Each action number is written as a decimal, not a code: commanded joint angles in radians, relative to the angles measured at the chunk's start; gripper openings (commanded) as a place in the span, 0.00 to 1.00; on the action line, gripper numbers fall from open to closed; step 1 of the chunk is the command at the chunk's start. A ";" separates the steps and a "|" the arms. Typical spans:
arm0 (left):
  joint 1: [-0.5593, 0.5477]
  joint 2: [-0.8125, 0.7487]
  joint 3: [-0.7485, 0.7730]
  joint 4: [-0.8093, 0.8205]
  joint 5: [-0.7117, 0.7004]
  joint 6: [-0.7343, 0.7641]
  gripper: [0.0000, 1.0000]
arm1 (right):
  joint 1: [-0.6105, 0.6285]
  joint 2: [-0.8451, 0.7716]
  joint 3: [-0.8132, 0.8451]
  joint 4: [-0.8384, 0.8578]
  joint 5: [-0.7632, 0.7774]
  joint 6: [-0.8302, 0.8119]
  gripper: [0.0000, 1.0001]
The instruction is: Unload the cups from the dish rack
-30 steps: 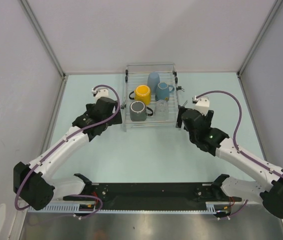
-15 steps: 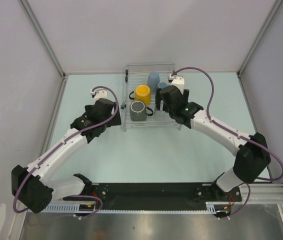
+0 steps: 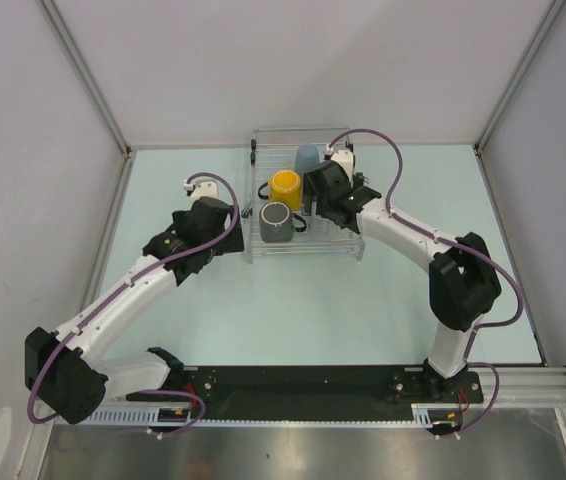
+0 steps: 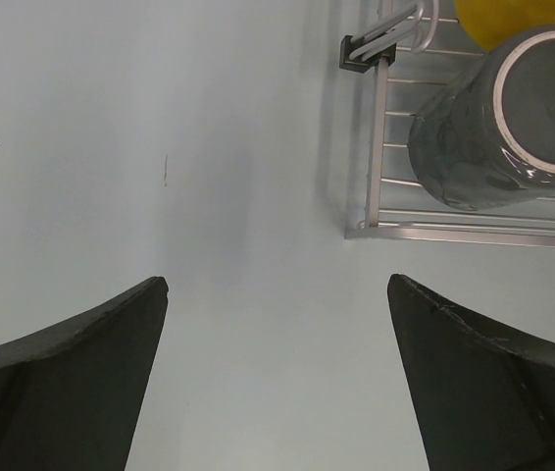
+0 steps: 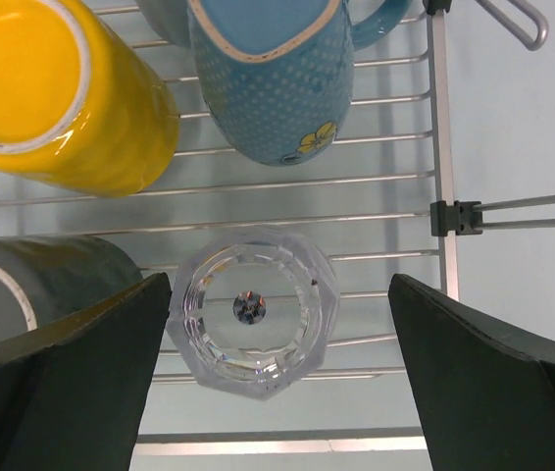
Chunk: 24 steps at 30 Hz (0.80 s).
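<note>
Right claw [image 5: 277, 285] hangs spread wide, empty, over the dish rack [image 5: 439, 147], with the clear glass tumbler [image 5: 255, 312] right under its gap. Left claw [image 4: 276, 285] is released too, with the dark grey mug [image 4: 503, 118] ahead to its right.

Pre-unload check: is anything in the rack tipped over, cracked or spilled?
Nothing stands out. The yellow mug, blue mug, tumbler and grey mug all stand on the rack bars, none fallen, with no cracks or spills visible.
</note>
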 commanded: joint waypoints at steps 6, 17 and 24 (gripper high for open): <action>-0.007 0.014 0.005 0.003 0.015 -0.022 1.00 | -0.039 0.071 0.075 0.000 -0.057 0.016 1.00; -0.008 0.013 -0.010 0.003 0.012 -0.028 1.00 | -0.030 0.099 0.042 0.012 -0.084 0.028 0.99; -0.007 0.014 -0.013 0.005 0.020 -0.028 1.00 | -0.025 0.079 0.014 0.028 -0.095 0.022 0.49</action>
